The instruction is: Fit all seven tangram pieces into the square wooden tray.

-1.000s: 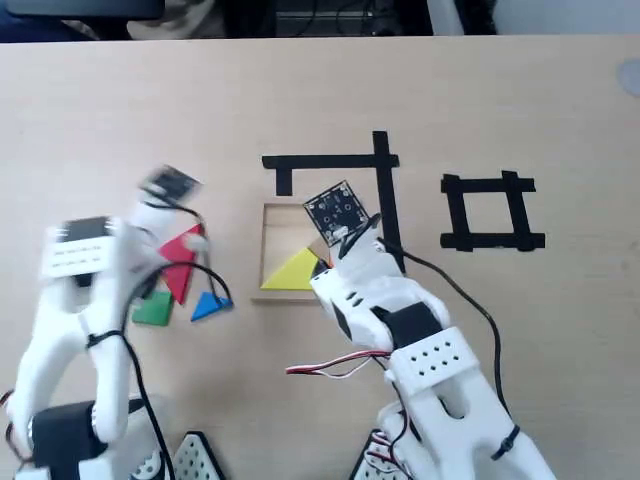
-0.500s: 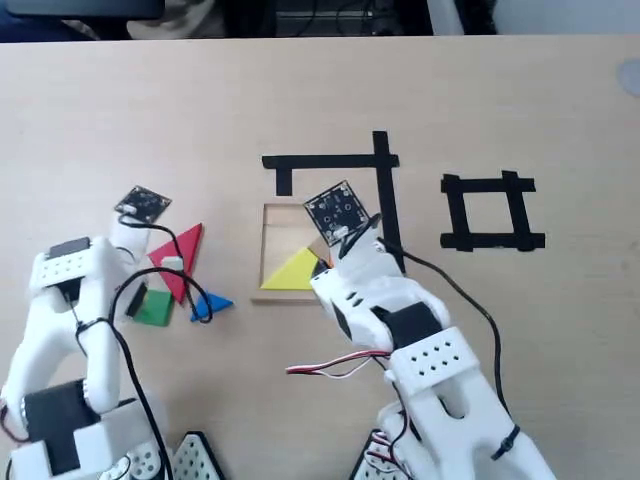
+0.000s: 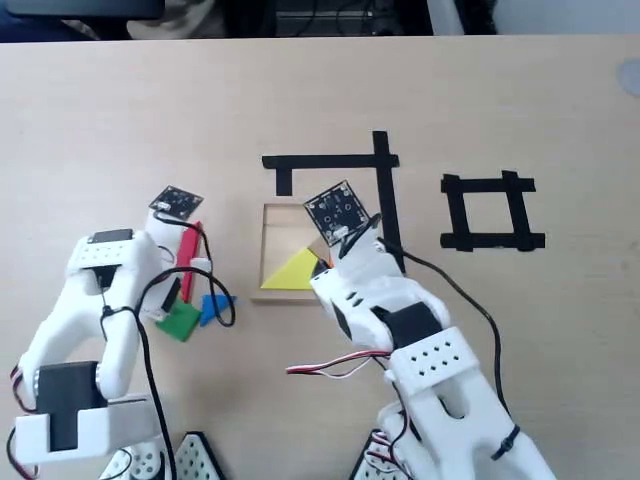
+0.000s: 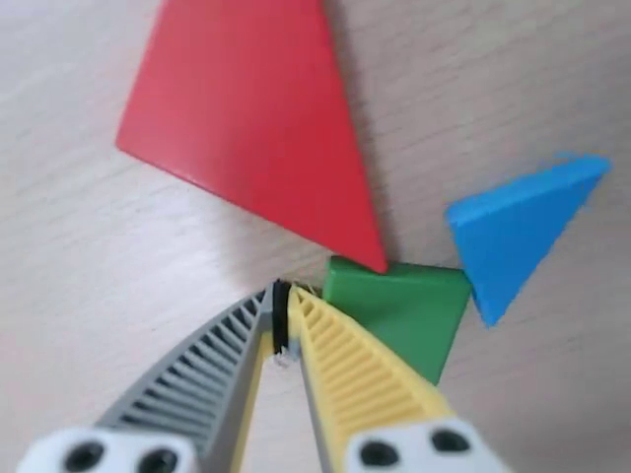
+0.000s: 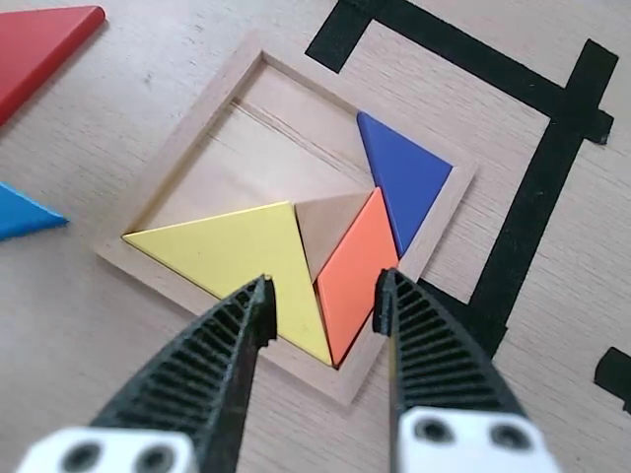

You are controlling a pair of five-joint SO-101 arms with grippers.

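Note:
My left gripper (image 4: 281, 317) is shut with nothing in it, its tips low on the table at a corner of the green square (image 4: 409, 307) and the tip of the red triangle (image 4: 246, 128). A light blue triangle (image 4: 518, 232) lies just beyond the square. In the high view the green square (image 3: 180, 322) and light blue triangle (image 3: 213, 305) lie left of the wooden tray (image 3: 266, 245). My right gripper (image 5: 323, 296) hangs open over the tray's (image 5: 182, 148) near edge. Inside lie a yellow triangle (image 5: 237, 256), a wood-coloured triangle (image 5: 330, 222), an orange parallelogram (image 5: 355, 276) and a dark blue triangle (image 5: 404, 177).
Black tape lines (image 3: 330, 160) frame the tray's far and right sides. A black tape square (image 3: 490, 212) sits further right. The right arm (image 3: 400, 320) covers the tray's right half in the high view. Open tabletop stretches along the far side.
The left arm swung right and now covers most of the red triangle. The green square has shifted right and nearer the front edge, turned. The right arm has not moved.

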